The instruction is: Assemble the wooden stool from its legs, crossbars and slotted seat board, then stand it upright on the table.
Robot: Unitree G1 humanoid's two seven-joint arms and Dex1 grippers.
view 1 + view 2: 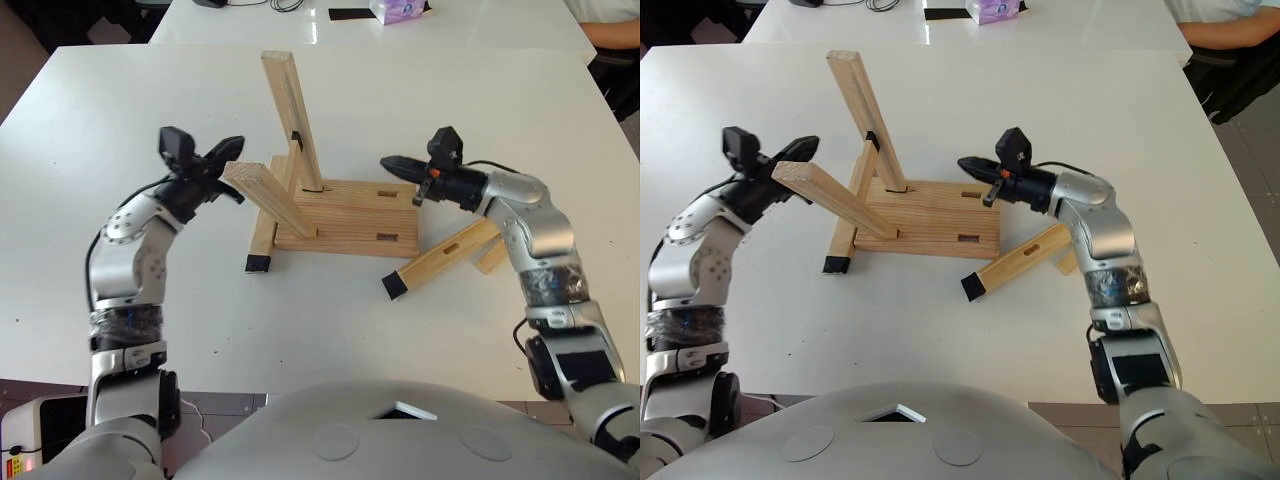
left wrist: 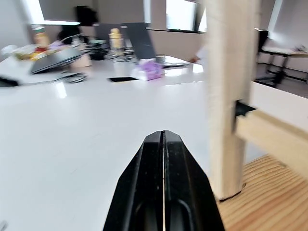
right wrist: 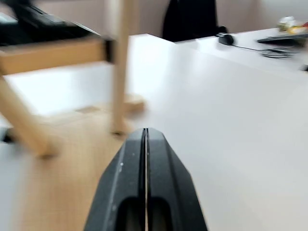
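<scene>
- A loose pale wooden leg with a black foot cap and a side slot (image 1: 440, 257) is laid flat on the white worktop (image 1: 100, 110) beside the right forearm. A shorter wooden piece (image 1: 490, 257) lies just beside it. Both are judged to be parked within reach for fitting.
- The right gripper (image 1: 392, 163) is held over the right end of the flat, slotted seat board of light wood (image 1: 350, 215), with its jaws pressed together on nothing.
- The left gripper (image 2: 163, 139) is likewise closed and empty. It is held just beside the free end of a leaning wooden leg (image 1: 265, 195), probably so that the leg can be nudged or steadied.
- The seat board is laid flat mid-worktop so that legs can be pushed down into it; two slots on its right side are left unfilled.
- Farther back, a tall wooden leg (image 1: 290, 110) is stood nearly upright in the board. A black-tipped wooden bar (image 1: 265, 235) runs above the board between it and the nearer leg; whether it is seated cannot be told.
</scene>
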